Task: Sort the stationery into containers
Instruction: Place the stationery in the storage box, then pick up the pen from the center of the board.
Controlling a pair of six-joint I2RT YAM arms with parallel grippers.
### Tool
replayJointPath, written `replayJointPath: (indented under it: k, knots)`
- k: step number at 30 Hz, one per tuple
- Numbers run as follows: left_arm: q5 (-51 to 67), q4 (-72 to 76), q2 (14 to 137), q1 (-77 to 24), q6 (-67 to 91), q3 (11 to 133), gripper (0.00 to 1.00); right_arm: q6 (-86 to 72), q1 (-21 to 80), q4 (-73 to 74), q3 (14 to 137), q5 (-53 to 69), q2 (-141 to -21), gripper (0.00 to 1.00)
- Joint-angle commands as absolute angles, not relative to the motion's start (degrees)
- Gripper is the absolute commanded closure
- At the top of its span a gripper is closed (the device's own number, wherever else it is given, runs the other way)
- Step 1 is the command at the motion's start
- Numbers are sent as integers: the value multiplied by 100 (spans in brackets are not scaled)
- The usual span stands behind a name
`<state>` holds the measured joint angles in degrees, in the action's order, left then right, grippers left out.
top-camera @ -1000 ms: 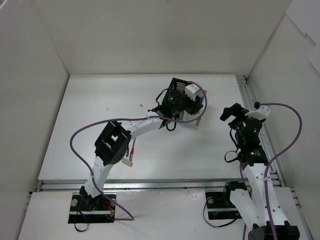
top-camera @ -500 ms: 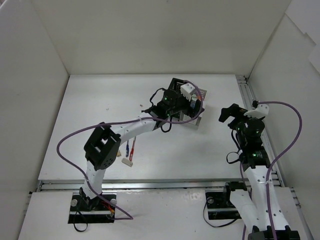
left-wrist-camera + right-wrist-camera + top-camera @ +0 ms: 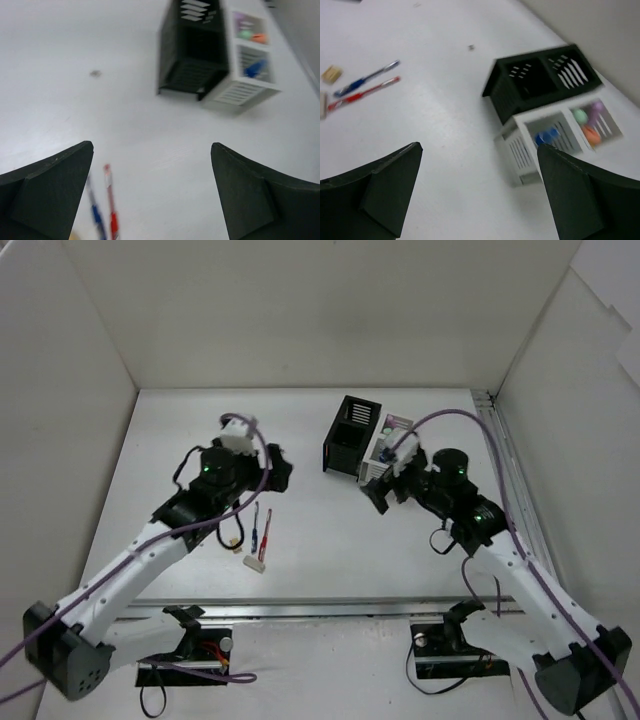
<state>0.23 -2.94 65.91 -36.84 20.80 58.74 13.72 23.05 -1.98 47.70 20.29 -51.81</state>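
Left wrist view is showing my left gripper [image 3: 151,147] gaping empty near the red pen [image 3: 111,210] lying on the table [image 3: 125,115]. Pickup is probably beginning, calling for centring, lowering and closing; my right gripper [image 3: 479,146] is gaping empty too.

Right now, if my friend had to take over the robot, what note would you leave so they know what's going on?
Left tool: open, empty, hanging over the pens.
Right tool: open, empty, facing the boxes.
Done: the white slotted plastic box holds a blue-capped item and green, orange and purple bits. I see nothing inside the black slotted plastic box right beside it.
Left: thin blue pen, thin red pen, small beige eraser and small white eraser lie loose on the white table.
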Motion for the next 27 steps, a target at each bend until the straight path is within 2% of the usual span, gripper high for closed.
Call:
replayJointPath:
  k: [1, 5, 11, 14, 22, 27]
  knots:
    - [-966, -1922, 5741, -3157, 3249, 5249, 0, 3855, 3109, 455, 5483, 3085, -6220, 2]
    - [-1169, -2854, 4853, -2813, 3813, 4572, 0, 5400, 4015, 1220, 6659, 3040, -7529, 2]
    - [-1353, -3602, 3815, -2399, 4359, 4289, 0, 7229, 4578, 2572, 8146, 2962, -9516, 2]
    - [-1573, -3928, 3578, -2338, 4578, 4202, 0, 7828, 4693, 2637, 8532, 2804, -10211, 2]
    - [-1679, -4105, 3559, -2276, 4957, 4061, 0, 8402, 4939, 2944, 9623, 3005, -11698, 2]
    - [-1661, -4096, 3577, -2224, 4904, 3999, 0, 8490, 5115, 3120, 9826, 3207, -12163, 9]
